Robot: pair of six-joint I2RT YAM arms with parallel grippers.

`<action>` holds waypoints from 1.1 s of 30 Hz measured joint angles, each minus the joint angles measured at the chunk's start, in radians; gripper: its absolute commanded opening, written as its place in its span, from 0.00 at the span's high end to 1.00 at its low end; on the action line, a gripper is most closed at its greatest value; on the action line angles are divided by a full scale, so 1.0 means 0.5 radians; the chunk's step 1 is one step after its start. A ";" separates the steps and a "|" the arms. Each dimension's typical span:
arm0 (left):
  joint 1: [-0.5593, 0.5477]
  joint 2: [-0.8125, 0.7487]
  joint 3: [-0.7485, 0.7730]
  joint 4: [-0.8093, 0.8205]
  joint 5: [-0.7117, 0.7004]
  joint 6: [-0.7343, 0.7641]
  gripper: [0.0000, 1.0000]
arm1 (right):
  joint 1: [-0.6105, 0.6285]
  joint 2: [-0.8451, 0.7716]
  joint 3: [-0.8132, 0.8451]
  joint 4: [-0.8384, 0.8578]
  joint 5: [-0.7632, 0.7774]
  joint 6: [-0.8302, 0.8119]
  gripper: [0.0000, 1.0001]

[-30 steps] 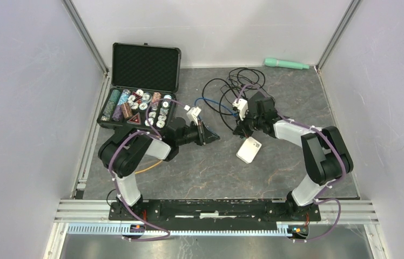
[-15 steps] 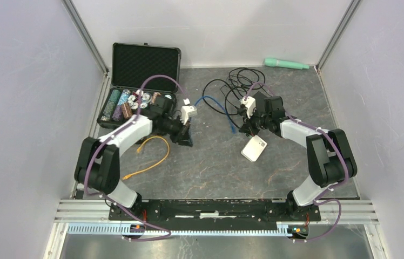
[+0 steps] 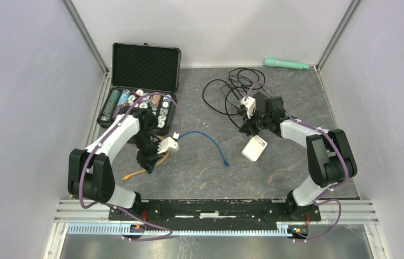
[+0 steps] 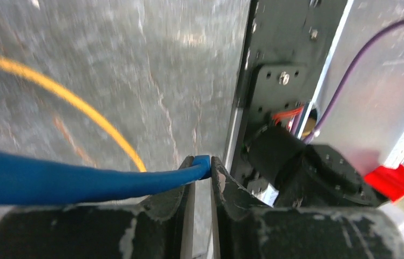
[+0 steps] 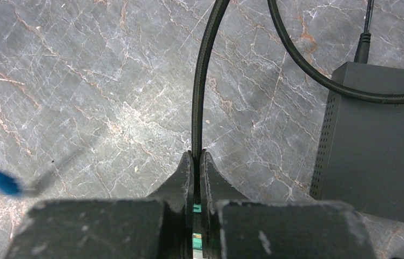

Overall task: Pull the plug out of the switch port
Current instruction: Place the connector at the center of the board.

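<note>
Pinching blue cable between fingers of left gripper, well apart from switch. Clamping black cable in right gripper, just beside switch.

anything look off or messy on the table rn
Mostly cable mess: the blue cable trails loose across the table from the left hand, its far plug lying free. Black cords sit tangled at the back, one pinched in the right hand.
</note>
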 measured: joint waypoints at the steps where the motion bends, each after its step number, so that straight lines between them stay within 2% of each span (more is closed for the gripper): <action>1: 0.041 -0.030 -0.013 -0.031 -0.057 0.050 0.98 | 0.000 0.000 -0.002 0.001 0.000 -0.004 1.00; 6: 0.287 -0.194 -0.023 -0.144 -0.288 0.208 0.97 | 0.000 0.000 -0.011 -0.001 0.000 -0.018 1.00; 9: 0.494 -0.176 -0.024 -0.173 -0.388 0.272 0.95 | 0.000 0.000 -0.011 -0.001 0.000 -0.020 1.00; 15: 1.018 0.165 -0.015 -0.182 -0.583 0.329 0.93 | 0.000 0.005 -0.011 -0.002 -0.002 -0.034 1.00; 18: 1.160 0.419 0.111 -0.188 -0.587 0.326 0.94 | -0.001 0.022 -0.011 -0.005 -0.005 -0.036 1.00; 22: 1.221 0.579 0.217 -0.160 -0.577 0.298 0.94 | -0.005 0.043 -0.011 -0.008 -0.011 -0.050 1.00; 25: 1.258 0.654 0.269 -0.168 -0.549 0.248 0.89 | -0.006 0.044 -0.011 -0.010 -0.015 -0.057 1.00; 28: 1.293 0.727 0.282 -0.146 -0.542 0.208 0.81 | -0.008 0.046 -0.011 -0.011 -0.022 -0.063 1.00; 33: 1.306 0.780 0.281 -0.041 -0.509 0.098 0.62 | -0.008 0.049 -0.011 -0.014 -0.031 -0.069 1.00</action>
